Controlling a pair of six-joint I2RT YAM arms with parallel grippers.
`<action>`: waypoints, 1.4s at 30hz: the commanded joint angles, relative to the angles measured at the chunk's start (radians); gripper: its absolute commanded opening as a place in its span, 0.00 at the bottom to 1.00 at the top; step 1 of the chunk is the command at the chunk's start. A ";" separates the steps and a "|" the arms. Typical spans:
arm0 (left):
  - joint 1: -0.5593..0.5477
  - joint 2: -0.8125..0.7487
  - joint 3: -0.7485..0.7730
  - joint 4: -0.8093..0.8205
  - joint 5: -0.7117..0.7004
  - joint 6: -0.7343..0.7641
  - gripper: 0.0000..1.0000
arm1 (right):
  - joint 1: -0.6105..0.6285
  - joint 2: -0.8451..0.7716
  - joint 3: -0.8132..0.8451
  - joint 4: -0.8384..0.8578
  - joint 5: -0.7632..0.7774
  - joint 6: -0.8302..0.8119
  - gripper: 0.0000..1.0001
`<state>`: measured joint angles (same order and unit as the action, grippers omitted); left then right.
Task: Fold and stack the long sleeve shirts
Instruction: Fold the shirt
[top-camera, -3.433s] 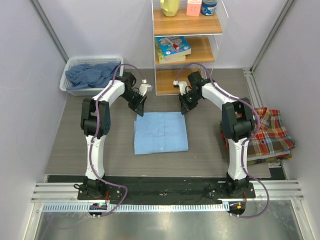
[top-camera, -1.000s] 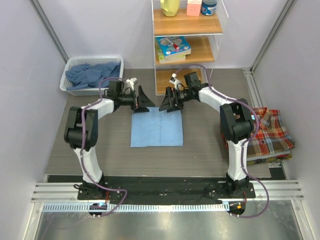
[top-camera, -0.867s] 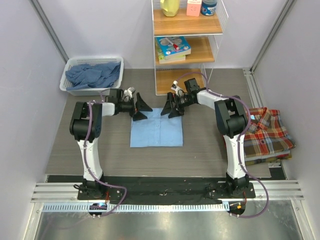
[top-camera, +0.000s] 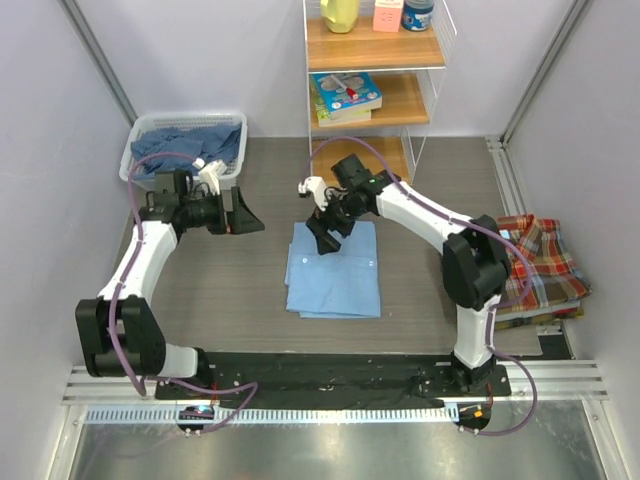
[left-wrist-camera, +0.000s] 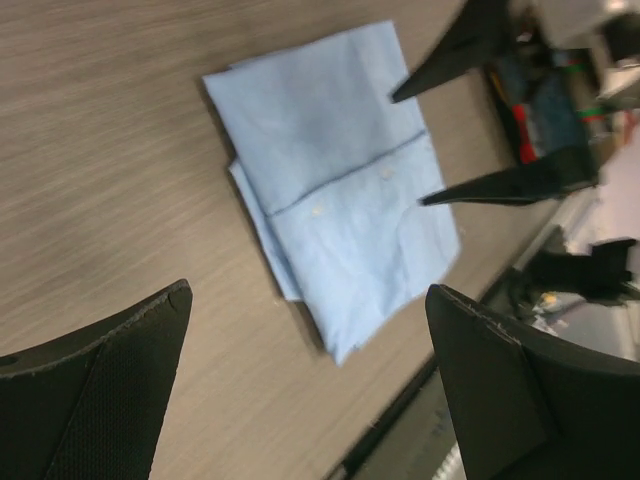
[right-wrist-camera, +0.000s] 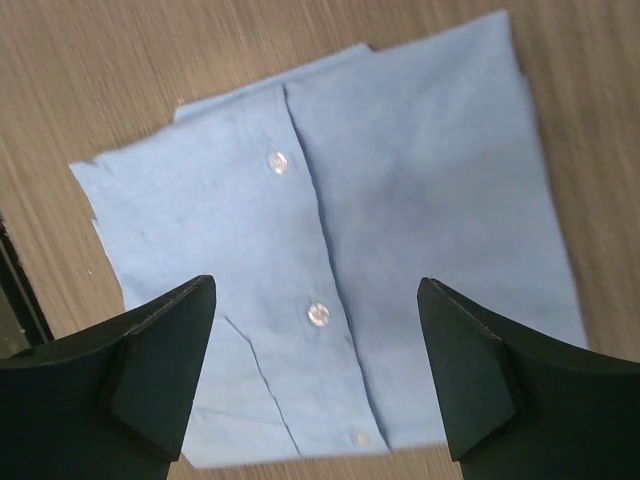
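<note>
1. Top external view: the folded light blue shirt (top-camera: 333, 270) lies mid-desk, now turned about a quarter turn.
2. The left jaws, wide open and empty, have swung toward the basket (top-camera: 135, 172) of dark blue shirts (top-camera: 185, 148).
3. The right jaws hover open over its far edge, holding nothing.
4. The fold looks done; stacking on the plaid shirts (top-camera: 545, 265) likely follows.

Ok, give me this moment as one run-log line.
light blue shirt: folded flat | left gripper: open, empty, off to its left | right gripper: open, empty, above its far-left part | plaid shirts: stacked at right
</note>
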<state>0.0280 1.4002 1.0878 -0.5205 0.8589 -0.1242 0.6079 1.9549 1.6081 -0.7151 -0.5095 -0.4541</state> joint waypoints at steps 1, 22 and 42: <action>-0.019 -0.118 -0.112 0.137 -0.144 0.054 1.00 | 0.010 -0.082 -0.091 -0.038 0.152 -0.043 0.88; -0.169 0.516 -0.154 0.319 0.098 -0.193 0.96 | -0.054 -0.019 -0.249 -0.007 0.233 -0.044 0.88; -0.254 0.703 -0.072 0.441 0.031 -0.350 0.55 | -0.060 0.009 -0.223 -0.009 0.218 -0.032 0.88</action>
<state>-0.2077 2.0281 1.0176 -0.1402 1.1099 -0.4904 0.5529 1.9377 1.3647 -0.7425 -0.2893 -0.4835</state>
